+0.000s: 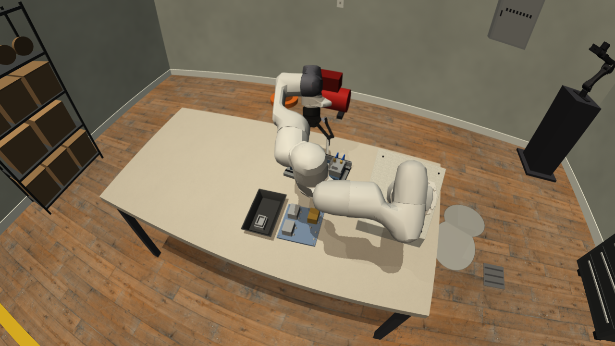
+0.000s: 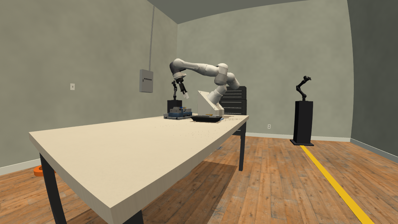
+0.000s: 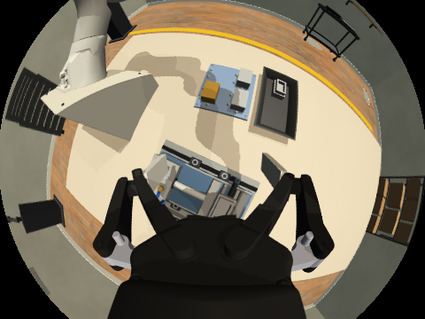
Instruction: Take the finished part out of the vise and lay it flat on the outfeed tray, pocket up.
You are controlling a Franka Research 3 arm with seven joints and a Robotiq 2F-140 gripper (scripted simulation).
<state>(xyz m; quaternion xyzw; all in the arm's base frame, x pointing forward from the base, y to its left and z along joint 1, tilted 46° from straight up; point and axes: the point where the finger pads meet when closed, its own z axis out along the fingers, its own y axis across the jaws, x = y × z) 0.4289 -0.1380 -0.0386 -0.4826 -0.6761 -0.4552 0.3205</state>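
The vise (image 1: 338,166) stands on the table mid-back, with a blue body and grey jaws; the arm's elbow hides part of it. It also shows in the wrist view (image 3: 204,190) and the side view (image 2: 178,112). I cannot make out the part between the jaws. My gripper (image 1: 325,129) hangs well above the vise, open and empty, as the side view (image 2: 181,90) and the wrist view (image 3: 212,174) show. The dark outfeed tray (image 1: 263,212) lies at the table's front edge. A small grey part with a pocket (image 1: 260,221) lies flat on the tray's floor, and it shows in the wrist view (image 3: 279,87).
A blue fixture plate (image 1: 301,219) with two grey blocks and an orange block (image 1: 315,215) lies right of the tray. The arm's base wedge (image 3: 101,103) stands at the table's right end. A shelf with boxes (image 1: 34,124) stands off to the left.
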